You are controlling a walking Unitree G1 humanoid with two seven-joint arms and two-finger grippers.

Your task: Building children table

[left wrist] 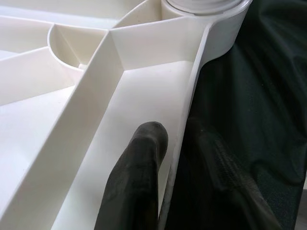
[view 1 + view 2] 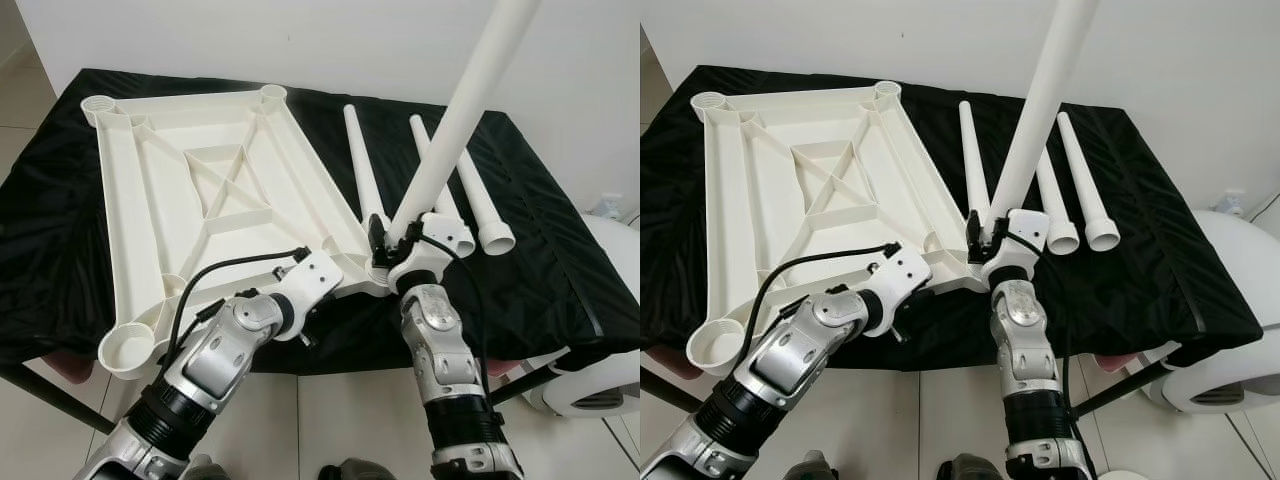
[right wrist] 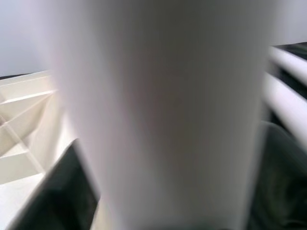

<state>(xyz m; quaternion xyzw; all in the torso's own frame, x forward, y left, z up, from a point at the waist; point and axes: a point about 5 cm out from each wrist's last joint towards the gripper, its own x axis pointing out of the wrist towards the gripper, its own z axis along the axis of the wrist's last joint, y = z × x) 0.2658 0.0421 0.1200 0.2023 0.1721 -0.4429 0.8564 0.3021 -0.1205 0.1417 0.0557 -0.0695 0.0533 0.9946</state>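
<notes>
Pincers: right (image 2: pixel 385 243) clamps upright leg (image 2: pixel 455 120); left (image 1: pixel 175 158) pinches tabletop rim (image 1: pixel 192 103).

The left arm reaches forward from 7 o'clock toward the centre, its left end effector (image 1: pixel 175 158) pinching the thin white tabletop rim (image 1: pixel 189 110), one black finger (image 1: pixel 139 177) on each side of the wall. The right arm rises nearly straight from 6 o'clock, and the right end effector (image 2: pixel 392 243) is clamped around the base of an upright white leg tube (image 2: pixel 455 120).
</notes>
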